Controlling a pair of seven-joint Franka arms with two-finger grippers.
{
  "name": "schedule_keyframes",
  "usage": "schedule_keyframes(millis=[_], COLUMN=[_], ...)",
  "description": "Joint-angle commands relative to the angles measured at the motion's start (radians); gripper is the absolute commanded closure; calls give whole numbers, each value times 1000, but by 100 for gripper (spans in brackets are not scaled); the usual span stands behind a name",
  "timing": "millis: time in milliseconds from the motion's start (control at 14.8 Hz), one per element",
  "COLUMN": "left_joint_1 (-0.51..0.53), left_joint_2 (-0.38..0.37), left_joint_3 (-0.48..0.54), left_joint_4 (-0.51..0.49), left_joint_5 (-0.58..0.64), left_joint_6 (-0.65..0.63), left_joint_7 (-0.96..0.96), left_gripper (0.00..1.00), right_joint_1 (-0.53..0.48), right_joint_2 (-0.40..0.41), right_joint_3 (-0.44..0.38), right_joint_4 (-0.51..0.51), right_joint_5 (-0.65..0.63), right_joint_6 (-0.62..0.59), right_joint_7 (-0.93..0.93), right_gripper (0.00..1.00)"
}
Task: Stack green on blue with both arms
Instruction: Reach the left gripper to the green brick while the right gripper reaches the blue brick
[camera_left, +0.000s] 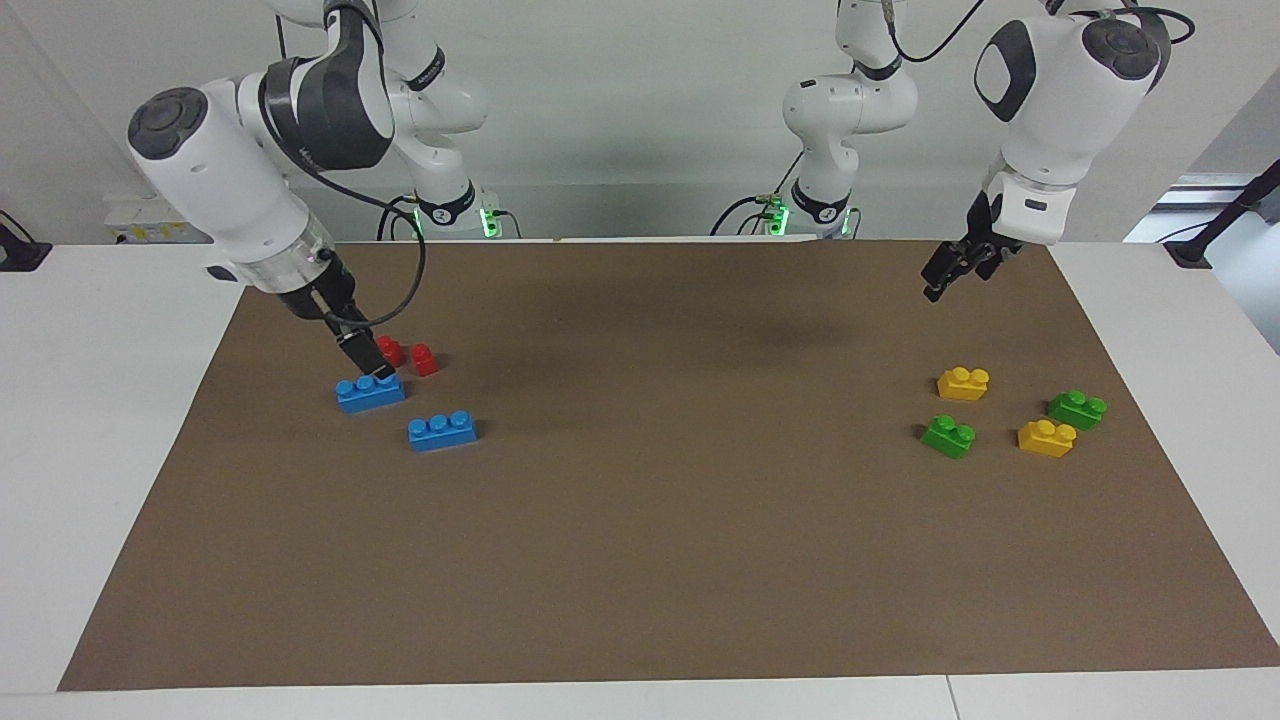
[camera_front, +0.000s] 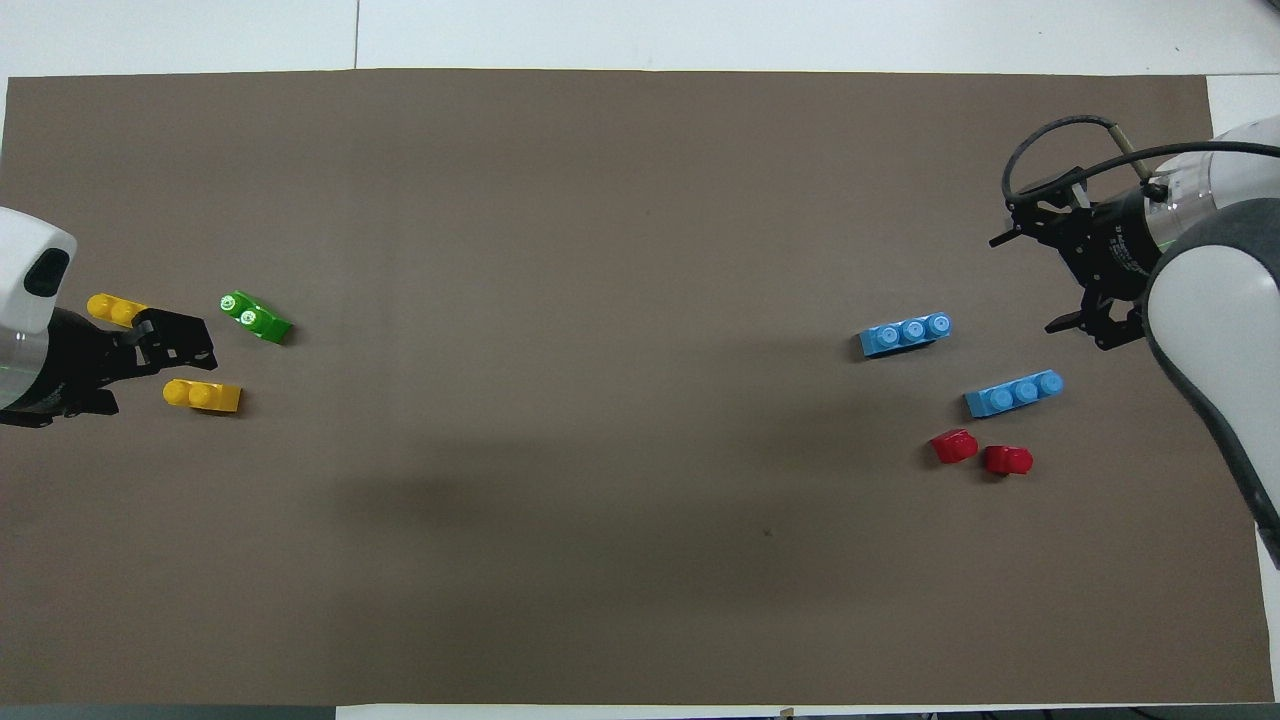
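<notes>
Two green bricks (camera_left: 948, 436) (camera_left: 1077, 409) lie at the left arm's end of the mat. The overhead view shows only one green brick (camera_front: 255, 316); the left arm hides the other. Two blue bricks (camera_left: 370, 390) (camera_left: 442, 430) lie at the right arm's end and also show in the overhead view (camera_front: 1015, 393) (camera_front: 905, 335). My right gripper (camera_left: 368, 360) (camera_front: 1025, 285) is open and empty, high above the mat near the blue brick nearer to the robots. My left gripper (camera_left: 945, 278) (camera_front: 180, 340) is open and empty, up in the air over the mat by the green and yellow bricks.
Two yellow bricks (camera_left: 963, 383) (camera_left: 1046, 438) lie among the green ones. Two small red pieces (camera_left: 390, 350) (camera_left: 425, 360) sit right beside the nearer blue brick, on its robot side. A brown mat (camera_left: 640, 560) covers the white table.
</notes>
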Motion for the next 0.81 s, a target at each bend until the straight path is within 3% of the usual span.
schedule_keyframes(millis=[0, 135, 405, 743], left_joint_1=[6, 9, 8, 17], left_joint_2=[-23, -12, 90, 198], left_joint_3=[3, 3, 3, 5], left_joint_4=[-71, -91, -88, -79], left_joint_5=[-17, -17, -18, -41], left_joint_6=[68, 98, 232, 367], left_joint_7=[-70, -99, -347, -376], left_gripper=[0, 0, 0, 0], right_joint_1=[-45, -64, -68, -67], right_joint_2=[-11, -8, 8, 2], right_joint_3=[7, 7, 7, 7], right_joint_4=[-83, -122, -158, -217], right_joint_5=[58, 64, 110, 144], right_joint_6=[73, 127, 185, 250], right_joint_7=[38, 38, 40, 156], right_gripper=[0, 0, 0, 0])
